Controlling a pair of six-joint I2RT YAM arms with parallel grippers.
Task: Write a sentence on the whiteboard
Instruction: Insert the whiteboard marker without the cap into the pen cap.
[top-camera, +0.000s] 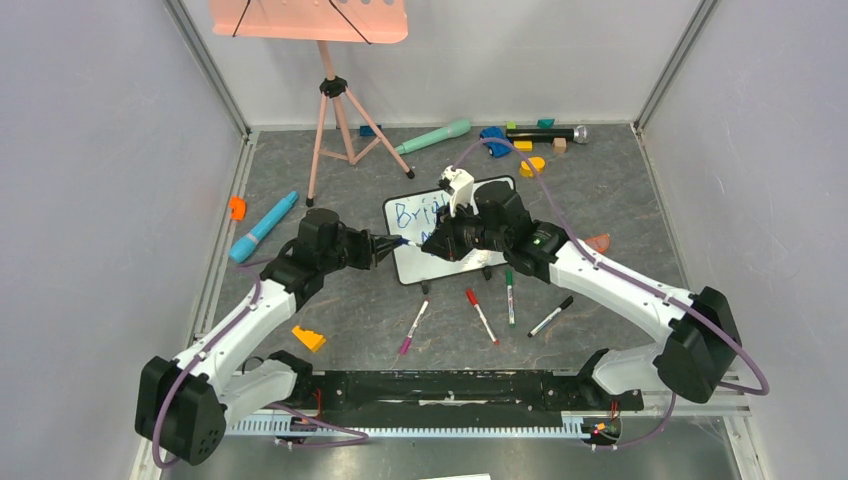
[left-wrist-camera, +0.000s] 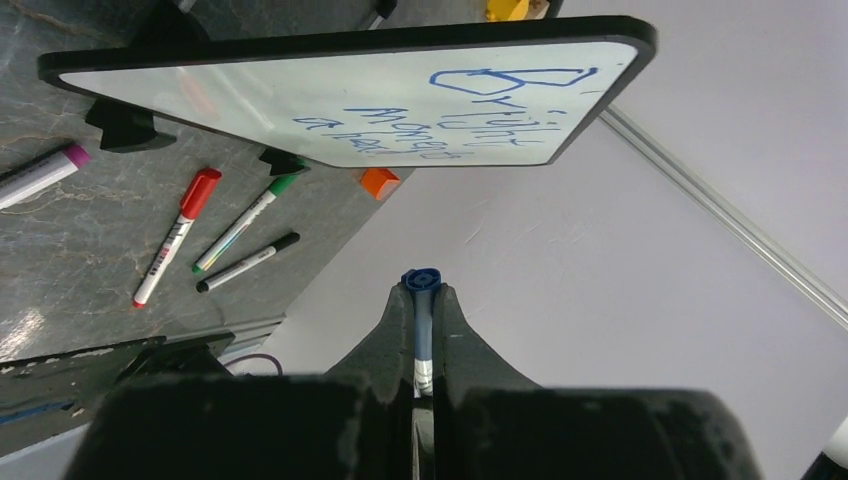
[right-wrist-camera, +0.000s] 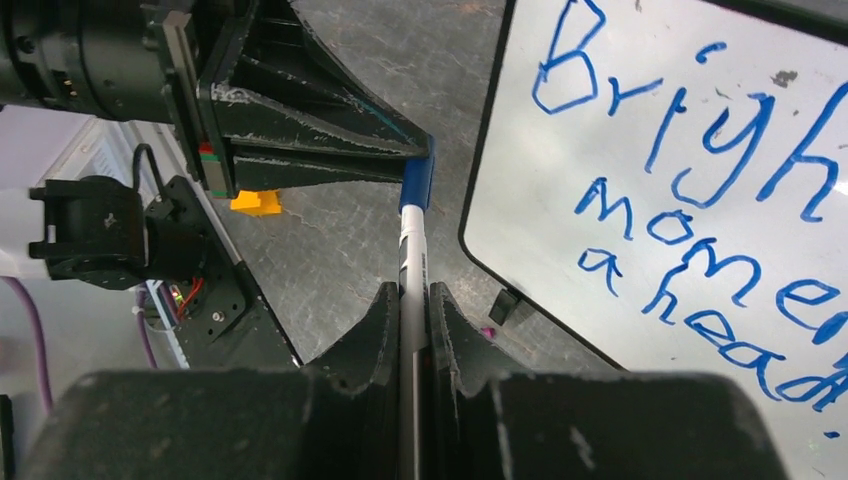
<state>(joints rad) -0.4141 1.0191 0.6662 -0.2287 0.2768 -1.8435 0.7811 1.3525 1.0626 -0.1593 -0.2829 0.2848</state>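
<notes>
The whiteboard stands tilted on its black feet at mid-table, partly hidden by my right arm. The sentence reads "Bright moments ahead" in blue, in three lines; it also shows in the left wrist view. My right gripper is shut on the white body of a blue marker, over the left part of the board. My left gripper is shut on the marker's blue cap. The cap sits on the marker's end, so both grippers meet tip to tip.
Purple, red, green and black markers lie in front of the board. An orange wedge lies near the left arm. A salmon-pink music stand, a blue toy microphone and small toys are further back.
</notes>
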